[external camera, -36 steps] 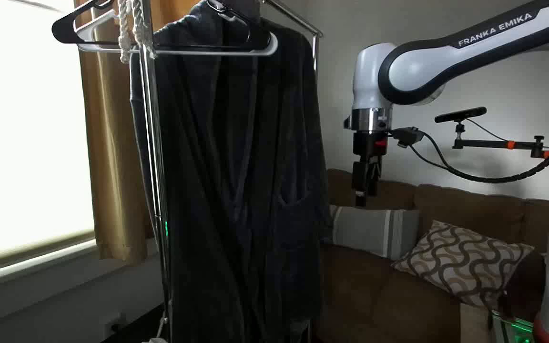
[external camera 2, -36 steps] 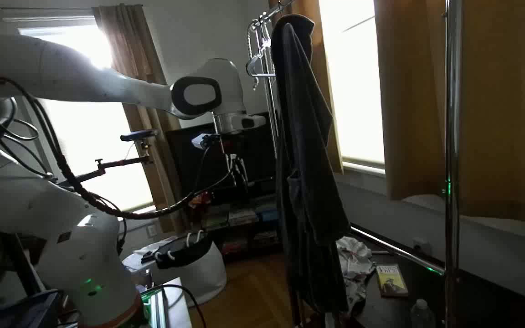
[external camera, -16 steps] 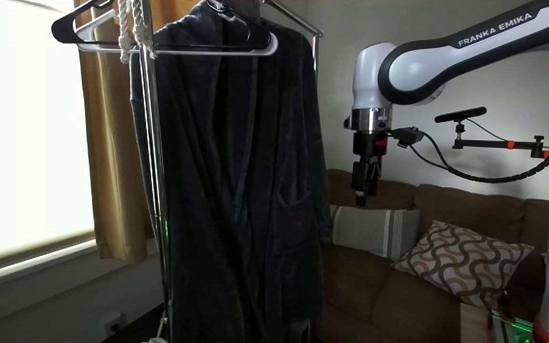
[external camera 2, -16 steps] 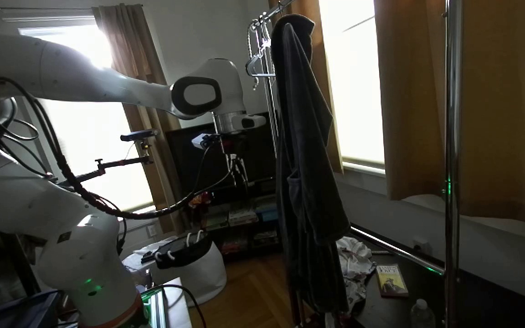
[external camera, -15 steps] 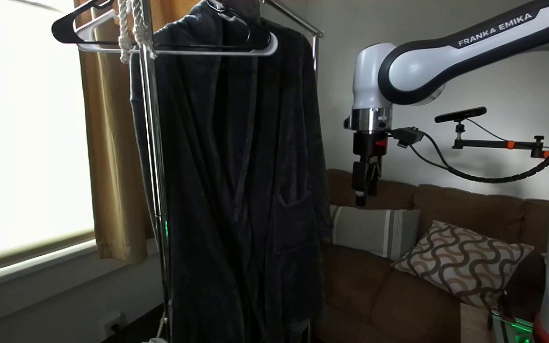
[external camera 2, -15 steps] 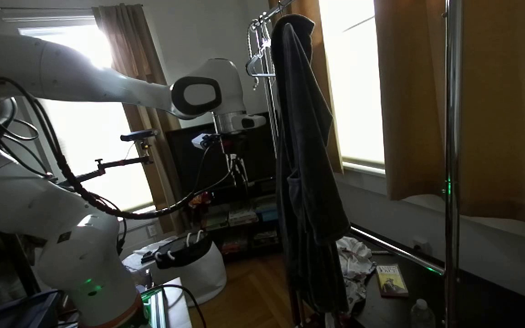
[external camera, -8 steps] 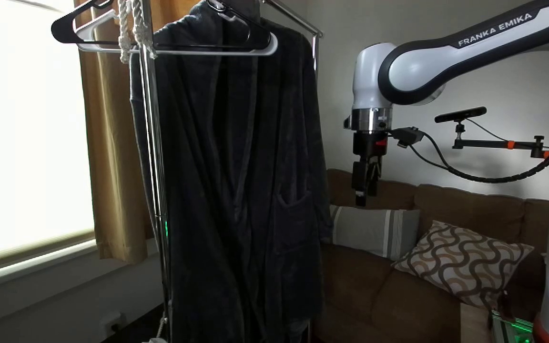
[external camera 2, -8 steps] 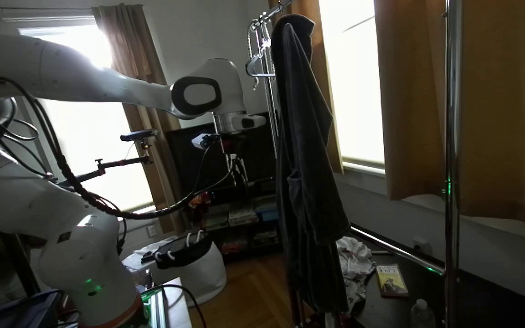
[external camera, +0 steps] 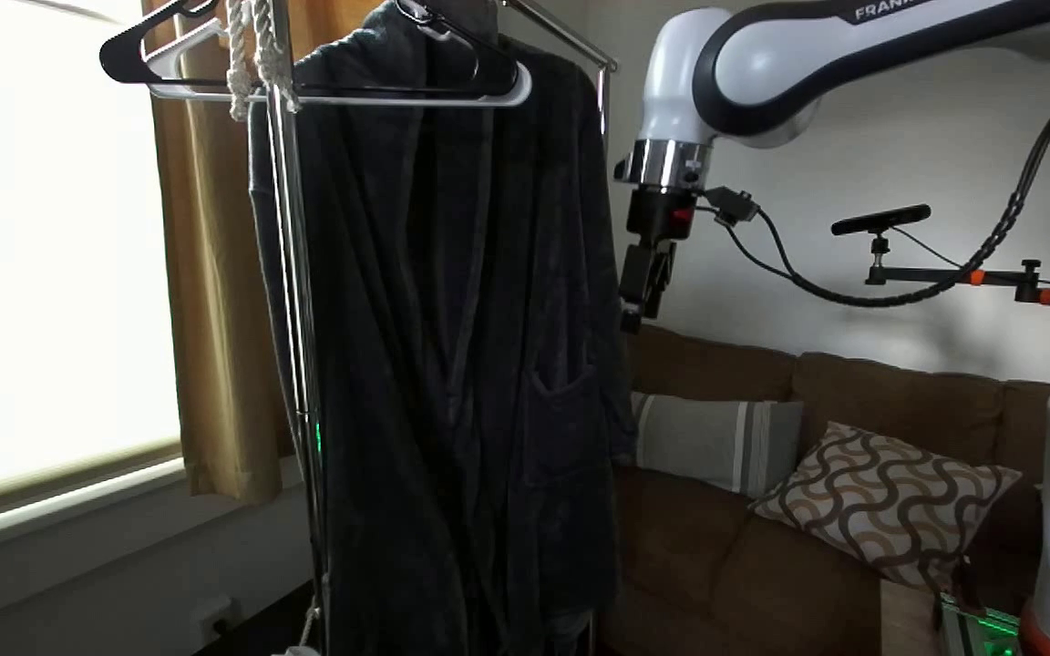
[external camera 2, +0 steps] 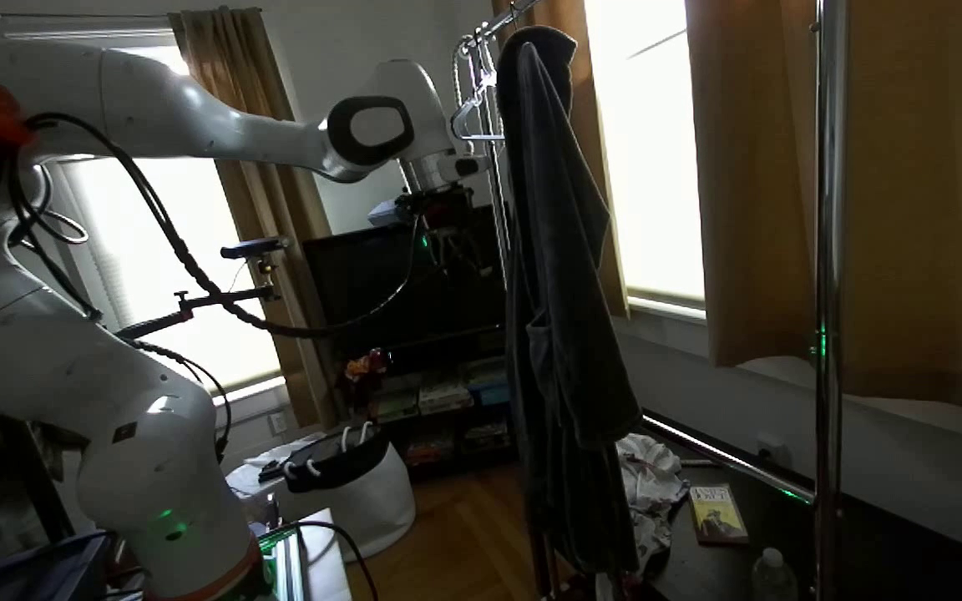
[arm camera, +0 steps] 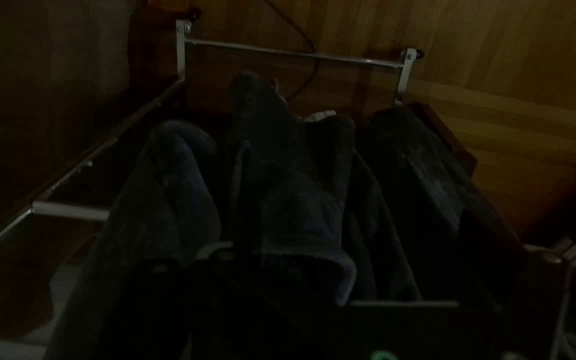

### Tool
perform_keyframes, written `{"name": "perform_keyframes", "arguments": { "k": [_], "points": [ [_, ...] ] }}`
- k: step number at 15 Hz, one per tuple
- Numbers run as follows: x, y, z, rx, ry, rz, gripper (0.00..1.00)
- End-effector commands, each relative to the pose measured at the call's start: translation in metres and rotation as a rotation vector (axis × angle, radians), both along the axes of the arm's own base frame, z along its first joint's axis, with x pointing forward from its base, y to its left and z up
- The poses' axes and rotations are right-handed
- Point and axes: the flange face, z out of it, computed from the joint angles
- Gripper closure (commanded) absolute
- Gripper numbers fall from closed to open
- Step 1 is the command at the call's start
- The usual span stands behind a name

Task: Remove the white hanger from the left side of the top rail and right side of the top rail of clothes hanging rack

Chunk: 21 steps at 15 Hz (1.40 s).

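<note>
Jaws apart, the end effector (external camera: 642,317) is hovering beside the robe (external camera: 461,301) and should be rising clear of it before reaching the white hanger (external camera: 411,102), which is hanging at the robe's front.

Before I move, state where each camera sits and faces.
In an exterior view: by the rack's white hanger, facing the robe's front; arm, gripper at picture right.
In an exterior view: at rack's opposite end, robe edge-on, window beyond; arm and base at picture left.
Wrist view: on the arm, facing down past robe to floor; gripper at bottom.
Both exterior views share robe, rack, arm.
</note>
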Motion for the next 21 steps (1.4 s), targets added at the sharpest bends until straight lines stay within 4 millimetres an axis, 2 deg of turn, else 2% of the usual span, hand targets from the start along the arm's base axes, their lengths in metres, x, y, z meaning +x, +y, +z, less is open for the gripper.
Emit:
{"name": "perform_keyframes", "arguments": {
  "k": [1,6,8,9,10,11,13,14,19,21],
  "points": [
    [-0.027,0.015,0.068,-0.008,-0.113,0.165,0.00],
    [-0.066,0.051,0.171,-0.006,-0.390,0.309,0.00],
    [-0.076,0.065,0.202,0.025,-0.514,0.322,0.00],
    [-0.077,0.070,0.211,0.015,-0.566,0.318,0.00],
    [-0.073,0.062,0.202,-0.002,-0.504,0.306,0.00],
    [-0.076,0.066,0.210,0.000,-0.542,0.314,0.00],
    [-0.077,0.069,0.214,0.000,-0.558,0.319,0.00],
    [-0.069,0.072,0.215,-0.019,-0.576,0.312,0.00],
    [-0.070,0.071,0.252,0.058,-0.707,0.350,0.00],
    [-0.064,0.074,0.262,0.096,-0.733,0.336,0.00]
  ]
}}
